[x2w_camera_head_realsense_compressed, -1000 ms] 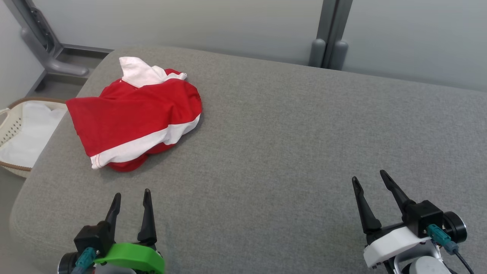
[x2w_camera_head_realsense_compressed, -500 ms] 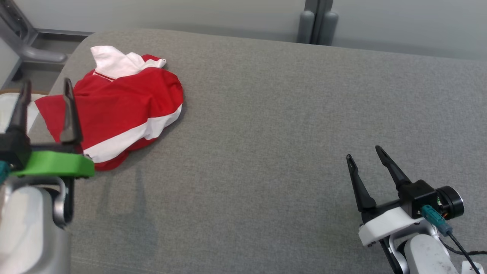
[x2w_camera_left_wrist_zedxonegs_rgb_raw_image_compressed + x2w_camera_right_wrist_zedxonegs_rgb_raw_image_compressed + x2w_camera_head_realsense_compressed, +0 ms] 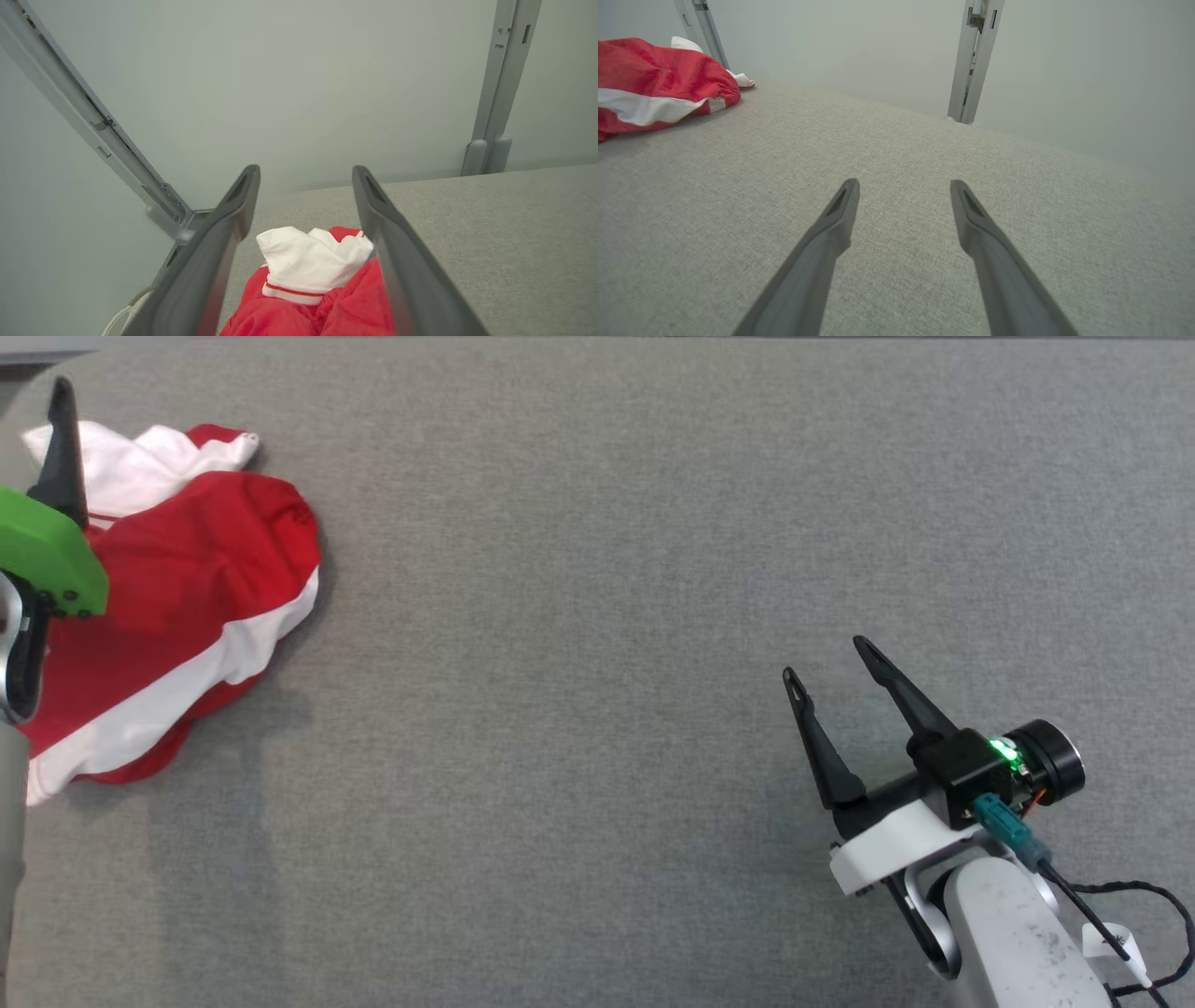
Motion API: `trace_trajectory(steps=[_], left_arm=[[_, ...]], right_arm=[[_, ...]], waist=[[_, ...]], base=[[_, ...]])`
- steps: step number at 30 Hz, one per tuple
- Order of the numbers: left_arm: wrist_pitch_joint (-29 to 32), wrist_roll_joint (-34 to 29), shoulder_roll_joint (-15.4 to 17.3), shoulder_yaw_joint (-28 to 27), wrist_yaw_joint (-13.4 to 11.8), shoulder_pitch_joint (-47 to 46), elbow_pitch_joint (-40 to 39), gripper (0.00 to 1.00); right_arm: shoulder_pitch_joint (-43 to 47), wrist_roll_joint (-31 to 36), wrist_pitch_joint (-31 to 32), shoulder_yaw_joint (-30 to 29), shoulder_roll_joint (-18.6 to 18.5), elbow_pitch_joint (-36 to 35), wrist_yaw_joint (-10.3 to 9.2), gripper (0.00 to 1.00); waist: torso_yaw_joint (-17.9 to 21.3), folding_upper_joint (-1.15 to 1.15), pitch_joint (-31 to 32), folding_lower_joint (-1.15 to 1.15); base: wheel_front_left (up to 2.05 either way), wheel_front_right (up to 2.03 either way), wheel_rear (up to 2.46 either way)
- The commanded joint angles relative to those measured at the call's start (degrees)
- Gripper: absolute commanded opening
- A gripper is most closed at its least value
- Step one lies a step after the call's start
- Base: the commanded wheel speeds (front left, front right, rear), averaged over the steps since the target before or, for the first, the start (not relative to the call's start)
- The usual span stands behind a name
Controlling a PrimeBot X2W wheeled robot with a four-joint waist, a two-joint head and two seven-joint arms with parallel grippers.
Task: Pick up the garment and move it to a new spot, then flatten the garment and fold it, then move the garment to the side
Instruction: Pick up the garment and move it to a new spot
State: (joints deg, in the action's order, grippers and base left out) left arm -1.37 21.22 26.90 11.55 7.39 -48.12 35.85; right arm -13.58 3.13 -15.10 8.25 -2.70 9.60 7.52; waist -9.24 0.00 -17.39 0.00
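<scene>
Lying crumpled at 9 o'clock in the head view, the garment [image 3: 187, 579] sat beneath the left gripper [image 3: 306, 175], whose fingers stood fully spread and held nothing. The right gripper [image 3: 826, 658], equally spread and empty, hovered at 4 o'clock, well apart. Garment: soft red cloth, white band, white folded end. Counter [image 3: 597, 569]: grey woven fabric.

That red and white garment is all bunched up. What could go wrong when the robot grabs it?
The garment is crumpled in layers, so the open left hand above it might pinch only the white flap and lift it twisted. It lies near the edge of the cushion; a nudge could push it off. The right hand is far away, unable to help quickly.
</scene>
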Motion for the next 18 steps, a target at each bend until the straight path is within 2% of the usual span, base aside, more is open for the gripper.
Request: trace_trajectory(steps=[1, 6, 12, 16, 18], left_arm=[[1.6, 1.4, 1.1, 1.4, 0.1, -0.9, 1.7, 1.00], [8.5, 7.3, 3.5, 7.7, 0.1, -1.3, 5.8, 1.00], [15.6, 14.2, 7.4, 14.4, 0.1, -1.1, 6.0, 1.00], [18.1, 16.7, 10.2, 17.0, 0.1, -1.5, 6.1, 1.00], [19.0, 17.3, 10.5, 18.0, 0.1, -1.4, 6.7, 1.00]], right_arm=[[-1.0, 0.4, -0.1, 0.1, -0.3, -0.1, -0.06, 1.00], [-1.4, 0.2, -0.1, 0.7, -0.3, -0.3, -0.06, 1.00], [-0.9, 0.5, -0.1, 0.8, -0.3, -0.1, -0.06, 1.00], [-0.6, 0.5, -0.1, 0.8, -0.3, 0.1, -0.06, 1.00], [-0.6, 0.4, -0.1, 1.1, -0.3, 0.3, -0.06, 1.00]], waist=[[4.3, 0.00, -4.8, 0.00], [5.5, 0.00, -6.5, 0.00], [5.7, 0.00, -7.1, 0.00], [5.6, 0.00, -7.0, 0.00], [5.6, 0.00, -6.9, 0.00]], base=[[0.00, 0.00, 0.00], [0.00, 0.00, 0.00], [0.00, 0.00, 0.00], [0.00, 0.00, 0.00], [0.00, 0.00, 0.00]])
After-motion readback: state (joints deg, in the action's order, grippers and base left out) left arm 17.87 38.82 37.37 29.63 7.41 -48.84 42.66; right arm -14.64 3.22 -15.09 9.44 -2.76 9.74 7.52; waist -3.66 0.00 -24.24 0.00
